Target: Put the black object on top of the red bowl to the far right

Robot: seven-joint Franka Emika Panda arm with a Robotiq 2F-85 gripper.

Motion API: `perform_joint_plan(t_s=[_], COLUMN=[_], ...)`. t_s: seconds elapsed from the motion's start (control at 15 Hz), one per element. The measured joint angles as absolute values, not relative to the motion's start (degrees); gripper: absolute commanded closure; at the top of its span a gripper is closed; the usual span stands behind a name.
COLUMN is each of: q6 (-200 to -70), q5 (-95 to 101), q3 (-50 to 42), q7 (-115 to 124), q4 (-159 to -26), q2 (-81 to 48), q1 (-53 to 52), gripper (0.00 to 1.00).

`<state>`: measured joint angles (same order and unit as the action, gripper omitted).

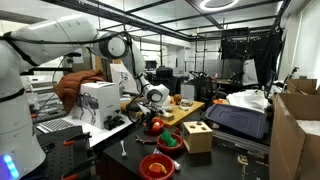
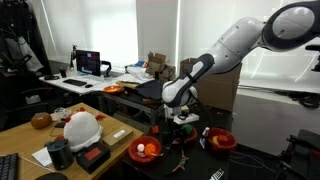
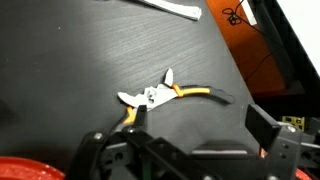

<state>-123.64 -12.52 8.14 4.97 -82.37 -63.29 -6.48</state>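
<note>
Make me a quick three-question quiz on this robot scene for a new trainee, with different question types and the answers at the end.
1. True or false: in the wrist view, the gripper has its jaws clamped on something.
2. Which tool lies on the dark table ahead of the gripper? A. yellow-handled pliers B. a hammer C. a spoon
3. Fill in: in an exterior view, the two bowls near the gripper are ___ in colour.
Key: 1 false, the jaws stand open and empty; 2 A; 3 red.

Matt black tabletop (image 3: pixel 80 55), shiny metal pliers (image 3: pixel 150 97), wooden block (image 1: pixel 197 136)
</note>
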Motion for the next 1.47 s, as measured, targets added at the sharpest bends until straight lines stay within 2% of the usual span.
perform_joint_plan(t_s=[0.67,1.47], q6=[-126.9,-149.0], q5=[-19.1,-34.0], q3=[8.7,11.9], q7=[5.3,11.8], q4=[-88.4,-102.2], q2=[-63.8,-63.5], q1=[-6.4,-3.1], gripper=[0.00,0.00])
